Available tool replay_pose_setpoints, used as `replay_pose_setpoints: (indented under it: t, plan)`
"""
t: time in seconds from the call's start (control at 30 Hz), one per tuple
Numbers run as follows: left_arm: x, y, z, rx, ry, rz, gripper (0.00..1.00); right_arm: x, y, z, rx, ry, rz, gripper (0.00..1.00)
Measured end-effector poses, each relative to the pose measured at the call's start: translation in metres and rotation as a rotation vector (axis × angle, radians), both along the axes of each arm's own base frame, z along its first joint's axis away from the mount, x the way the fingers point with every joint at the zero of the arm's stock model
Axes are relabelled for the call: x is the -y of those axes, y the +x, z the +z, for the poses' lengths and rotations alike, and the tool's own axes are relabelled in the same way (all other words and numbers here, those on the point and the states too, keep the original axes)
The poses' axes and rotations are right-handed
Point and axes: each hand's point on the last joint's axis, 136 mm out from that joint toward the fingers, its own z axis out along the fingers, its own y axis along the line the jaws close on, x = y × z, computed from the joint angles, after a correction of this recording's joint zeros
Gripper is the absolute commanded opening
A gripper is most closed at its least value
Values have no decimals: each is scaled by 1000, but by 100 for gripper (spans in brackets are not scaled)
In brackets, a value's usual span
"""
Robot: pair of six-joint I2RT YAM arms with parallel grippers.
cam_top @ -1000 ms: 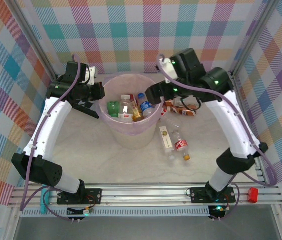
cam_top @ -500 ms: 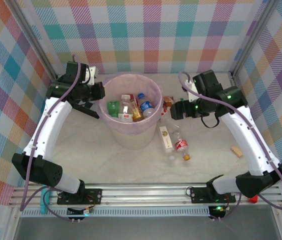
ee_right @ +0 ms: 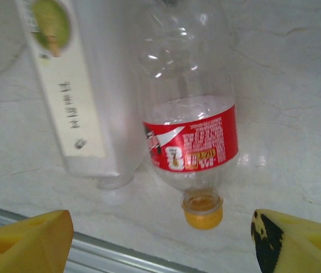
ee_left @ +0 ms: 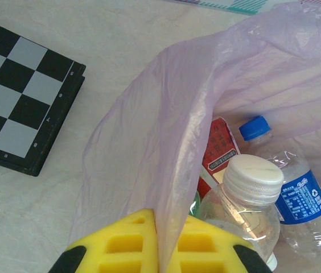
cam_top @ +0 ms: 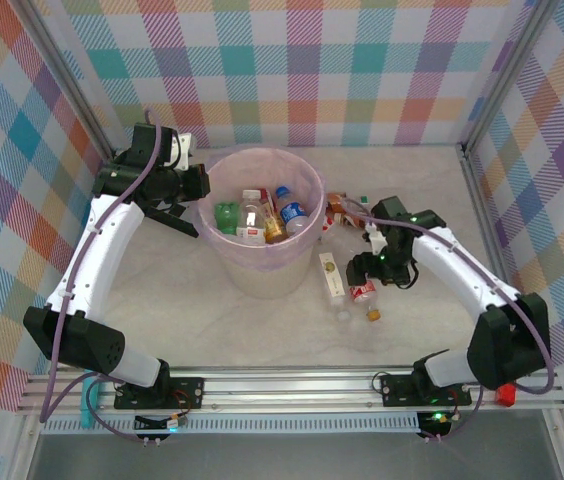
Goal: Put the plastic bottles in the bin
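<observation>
Above a red-labelled bottle (ee_right: 192, 136), right fingers (ee_right: 27, 239) gape empty; left fingers (ee_left: 135, 227) pinch bin liner (ee_left: 166, 142).

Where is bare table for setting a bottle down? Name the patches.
Free: the near table strip between bin and rail; the right side between right arm and wall. Crowded: just right of the bin, where bottles lie under the open right fingers.
</observation>
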Motion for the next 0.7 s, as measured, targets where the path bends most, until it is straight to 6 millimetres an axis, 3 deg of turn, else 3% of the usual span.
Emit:
replay_pose_setpoints:
  t: [0.3, 0.7]
  plan:
    - [0, 0, 0, 0, 0, 0, 0, 9, 0, -62, -88, -13, -57, 78]
    - [0, 0, 0, 0, 0, 0, 0, 16, 10, -86, -94, -12, -122, 64]
